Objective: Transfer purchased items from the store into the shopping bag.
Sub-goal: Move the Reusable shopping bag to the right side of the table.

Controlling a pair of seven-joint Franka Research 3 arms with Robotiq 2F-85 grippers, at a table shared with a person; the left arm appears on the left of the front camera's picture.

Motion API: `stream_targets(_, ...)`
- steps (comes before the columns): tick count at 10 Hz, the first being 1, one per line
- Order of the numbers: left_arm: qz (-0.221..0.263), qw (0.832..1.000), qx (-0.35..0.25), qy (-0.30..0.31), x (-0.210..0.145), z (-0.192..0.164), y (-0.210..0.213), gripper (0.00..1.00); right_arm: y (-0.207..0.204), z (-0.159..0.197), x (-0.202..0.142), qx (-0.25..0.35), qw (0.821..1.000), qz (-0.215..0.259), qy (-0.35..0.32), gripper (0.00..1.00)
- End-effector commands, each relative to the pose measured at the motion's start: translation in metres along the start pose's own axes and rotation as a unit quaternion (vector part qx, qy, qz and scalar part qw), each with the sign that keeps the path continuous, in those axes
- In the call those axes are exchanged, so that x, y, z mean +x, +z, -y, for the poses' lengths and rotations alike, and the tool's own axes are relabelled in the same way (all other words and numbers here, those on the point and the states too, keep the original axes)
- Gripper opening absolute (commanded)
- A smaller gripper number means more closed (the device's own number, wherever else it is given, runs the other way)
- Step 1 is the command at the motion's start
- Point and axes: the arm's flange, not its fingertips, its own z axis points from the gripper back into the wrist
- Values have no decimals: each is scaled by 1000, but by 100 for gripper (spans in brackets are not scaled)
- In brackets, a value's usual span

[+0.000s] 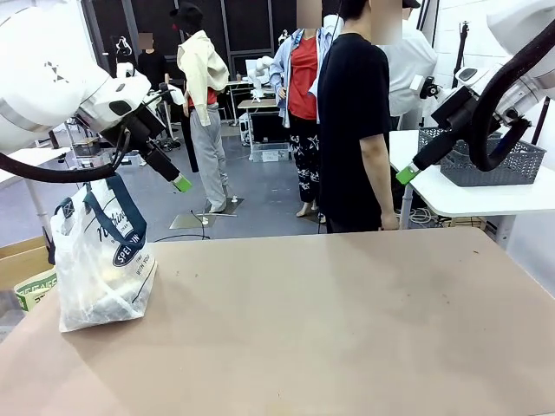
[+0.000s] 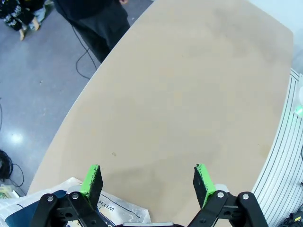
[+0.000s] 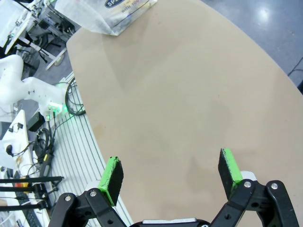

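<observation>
Matte tan tabletop (image 1: 347, 329) stretches smooth and bare toward a person in black (image 1: 351, 121) at the far edge, while the shopping bag (image 1: 100, 269), crinkly translucent plastic with navy strap handles and an oval logo, stands at its left end, slumped but mouth-up, probably so things can drop in. Both the left gripper (image 2: 147, 182) and right gripper (image 3: 171, 172) hover high with jaws wide apart, holding nothing, apparently waiting for items to load.

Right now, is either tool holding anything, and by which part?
Nothing held. Left tool and right tool are both open over the bare table. The shopping bag stands untouched at the table's left edge.
</observation>
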Motion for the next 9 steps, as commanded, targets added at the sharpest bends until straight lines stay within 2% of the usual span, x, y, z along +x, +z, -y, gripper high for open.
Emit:
stream_targets(1,-5,1000,8,7,1,1,2,100,1,-1,3,-1,1000,1,-10,100)
stream_targets(9,-5,1000,8,7,1,1,2,100,1,-1,3,-1,1000,1,-10,100)
